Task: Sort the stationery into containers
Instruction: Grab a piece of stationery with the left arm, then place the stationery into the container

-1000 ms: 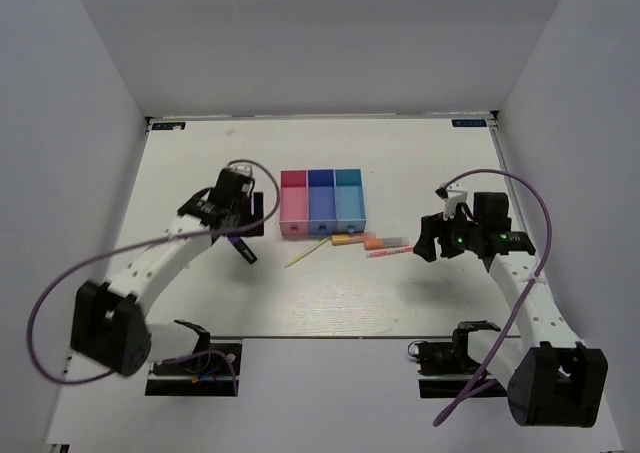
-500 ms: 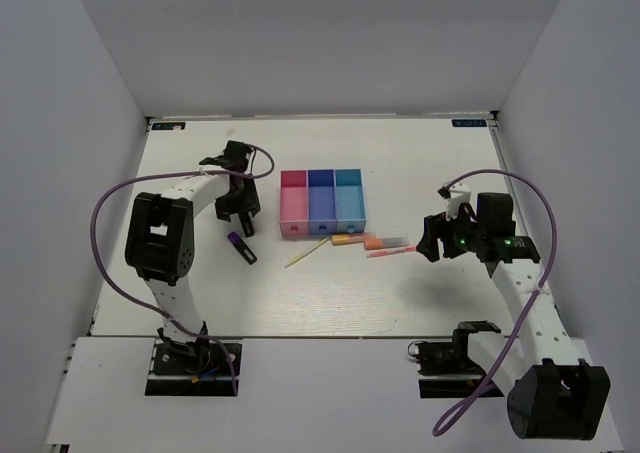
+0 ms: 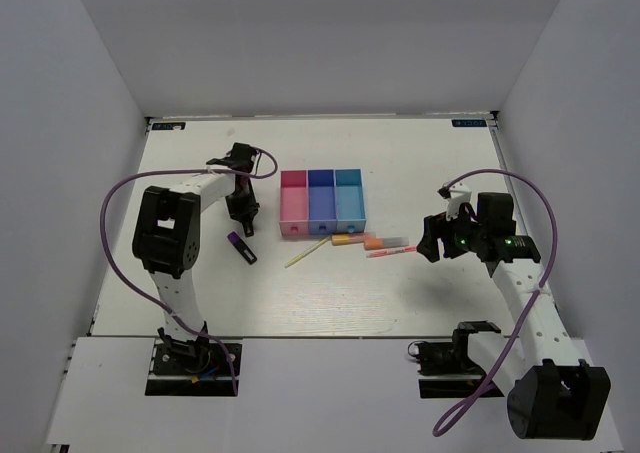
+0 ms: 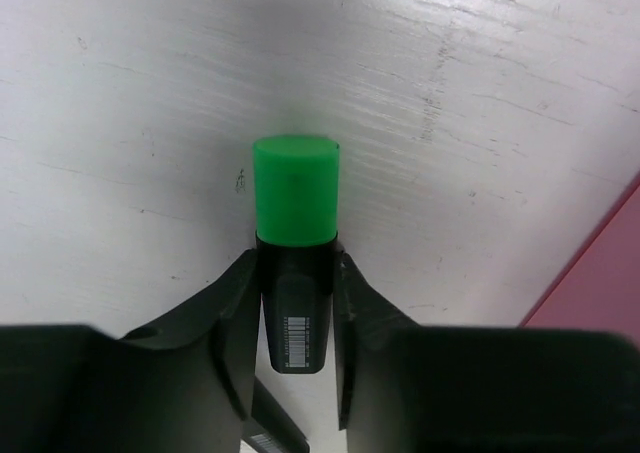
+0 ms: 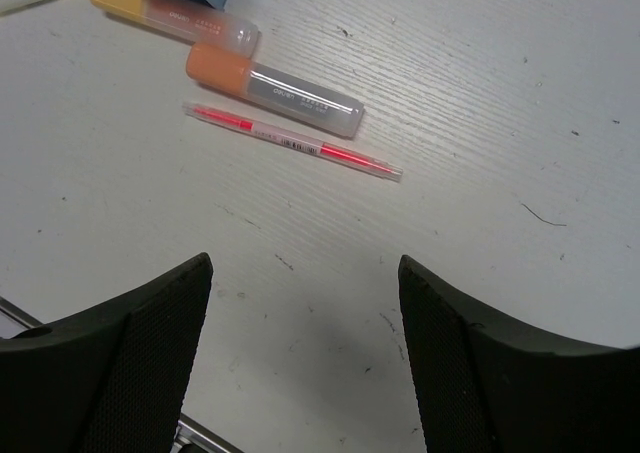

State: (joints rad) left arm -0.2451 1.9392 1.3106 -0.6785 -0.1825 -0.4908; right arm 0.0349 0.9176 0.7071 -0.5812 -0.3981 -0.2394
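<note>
**Desk:** Where is your left gripper relative to the bins?

**Operator:** I have it just off the pink compartment, on the side away from the dark blue compartment and the light blue compartment. My left wrist view catches a corner of the pink wall at its right edge.

**Desk:** And its jaws?

**Operator:** They are pinching the black marker with green cap. One finger presses each side of the black barrel. The green cap sticks out past the fingertips, over the white table.

**Desk:** The right gripper?

**Operator:** I see it hanging beyond the light blue compartment, on the near side of the row and well apart from it. Its fingers are spread wide with nothing between them.

**Desk:** What lies outside the bins?

**Operator:** I count two orange highlighters end to end, just in front of the light blue compartment. The thin pink-red pen lies right beside them, on the side away from the row. The thin yellow-green stick lies slanted in front of the pink and dark blue compartments, with its far end near their front wall. A small dark and purple piece rests on the table in front of the row, off to the pink side and apart from it. It is a black marker with a purple cap.
</note>
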